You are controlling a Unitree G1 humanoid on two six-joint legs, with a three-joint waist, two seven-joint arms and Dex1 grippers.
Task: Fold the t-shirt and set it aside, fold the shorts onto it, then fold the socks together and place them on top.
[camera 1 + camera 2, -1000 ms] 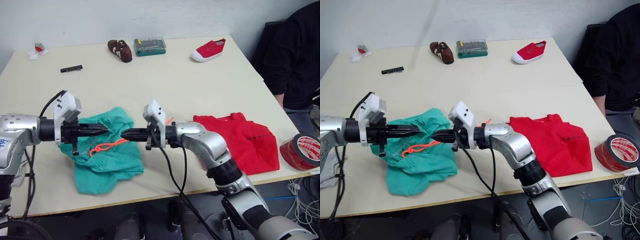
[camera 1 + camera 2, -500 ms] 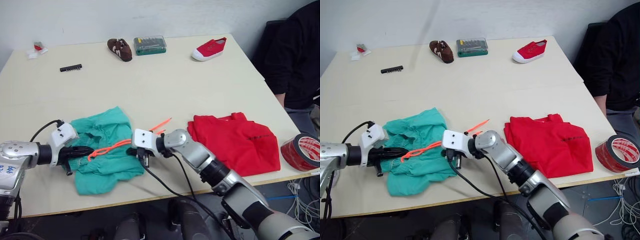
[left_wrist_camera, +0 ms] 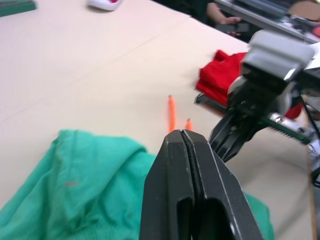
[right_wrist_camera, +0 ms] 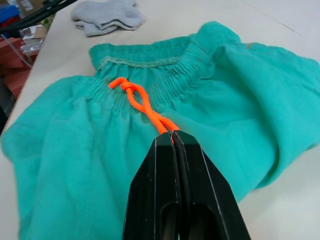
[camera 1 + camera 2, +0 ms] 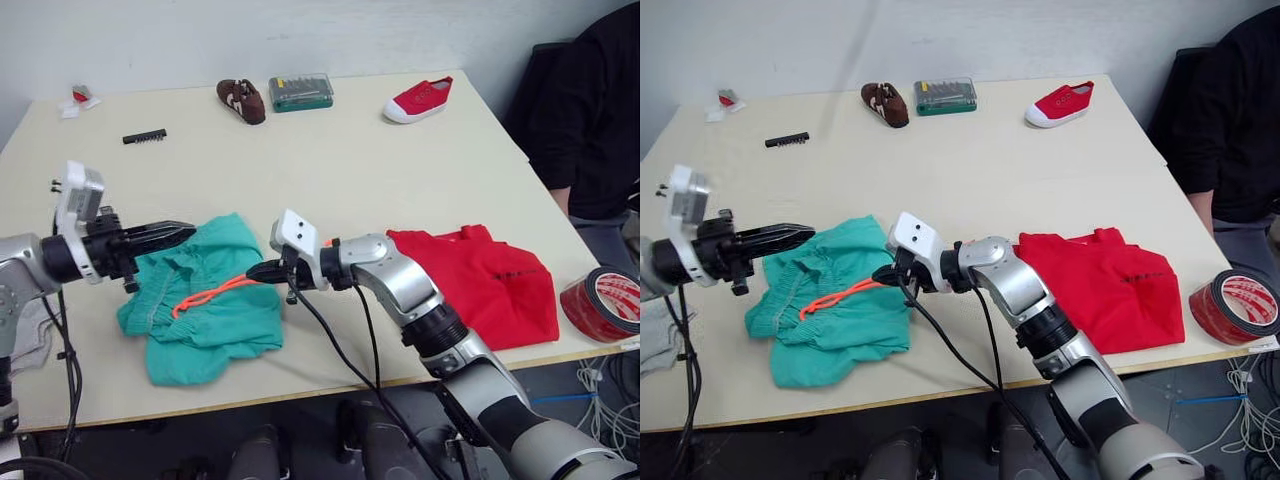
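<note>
Shorts (image 5: pixel 205 300) lie crumpled on the surface (image 5: pixel 330 170) as they did half a second ago, but both arms have risen from low at the cloth. The left gripper (image 5: pixel 185 231), fingers pressed together and empty, hangs above the waistband, while the right gripper (image 5: pixel 254 271) has its fingers closed above the orange drawstring (image 4: pixel 141 104). The t-shirt (image 5: pixel 490 280) lies well apart toward the right; the socks (image 4: pixel 106 16) sit beyond the waistband.

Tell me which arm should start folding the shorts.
Probably the right. The right gripper is already at the shorts, its shut tips above the orange drawstring. The left gripper, also shut, hovers above the shorts' far left edge, touching nothing.
</note>
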